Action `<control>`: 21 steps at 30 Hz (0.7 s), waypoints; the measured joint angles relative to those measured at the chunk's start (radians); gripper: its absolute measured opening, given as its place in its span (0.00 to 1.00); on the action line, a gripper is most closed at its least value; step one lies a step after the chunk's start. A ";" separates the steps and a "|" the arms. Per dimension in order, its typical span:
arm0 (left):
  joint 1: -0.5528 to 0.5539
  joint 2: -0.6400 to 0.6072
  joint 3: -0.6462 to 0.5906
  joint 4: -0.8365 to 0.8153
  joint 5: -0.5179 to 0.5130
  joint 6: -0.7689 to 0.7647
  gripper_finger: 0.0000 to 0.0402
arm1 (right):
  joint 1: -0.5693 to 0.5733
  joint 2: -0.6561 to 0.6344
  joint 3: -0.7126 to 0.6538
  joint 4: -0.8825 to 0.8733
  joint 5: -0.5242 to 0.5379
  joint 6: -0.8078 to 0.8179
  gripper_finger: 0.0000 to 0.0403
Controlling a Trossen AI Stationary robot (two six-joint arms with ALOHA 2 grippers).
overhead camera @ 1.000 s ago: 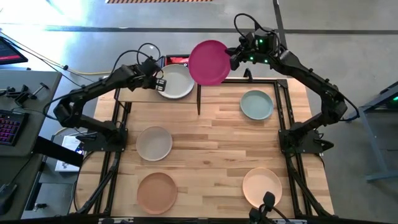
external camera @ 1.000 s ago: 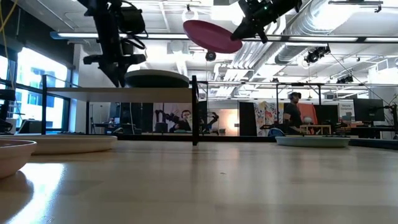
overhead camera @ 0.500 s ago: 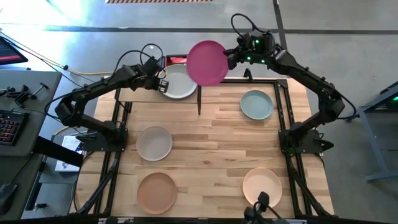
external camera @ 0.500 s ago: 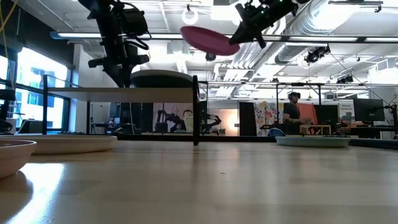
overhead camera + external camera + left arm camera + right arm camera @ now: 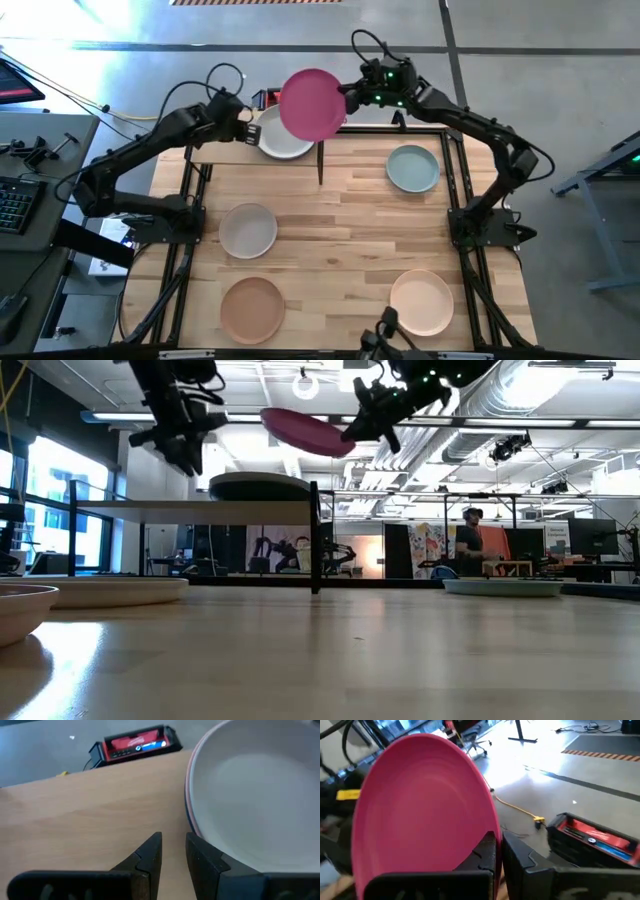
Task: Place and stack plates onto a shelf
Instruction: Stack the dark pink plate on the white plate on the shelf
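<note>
Right gripper (image 5: 347,98) has its fingers pinched shut on the rim of the magenta plate (image 5: 311,104), held in the air at about 12 o'clock over the table, just right of the plate stack (image 5: 281,140) on the shelf (image 5: 215,152). Left gripper (image 5: 243,117) hangs beside the stack, fingers narrowly parted and empty. With only a rim pinch (plate's tilted too), I'd guess it could slip or clip the stack going down.

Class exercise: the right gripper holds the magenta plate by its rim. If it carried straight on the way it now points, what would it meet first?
The right gripper points leftward over the shelf, magenta plate leading. Probably the left gripper hovering beside the stack of plates, though height is unclear; it may pass above.
</note>
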 joint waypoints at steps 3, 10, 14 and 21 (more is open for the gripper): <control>0.000 -0.033 0.000 0.006 0.010 -0.019 0.19 | 0.018 0.030 0.000 0.080 0.001 0.045 0.00; -0.015 -0.072 0.000 0.007 0.030 -0.031 0.19 | 0.063 0.100 0.000 0.146 0.057 0.125 0.00; -0.032 -0.082 0.000 0.007 0.038 -0.031 0.19 | 0.083 0.135 0.000 0.145 0.080 0.169 0.00; -0.058 -0.119 0.000 0.030 0.038 0.022 0.19 | 0.106 0.155 0.000 0.147 0.093 0.197 0.00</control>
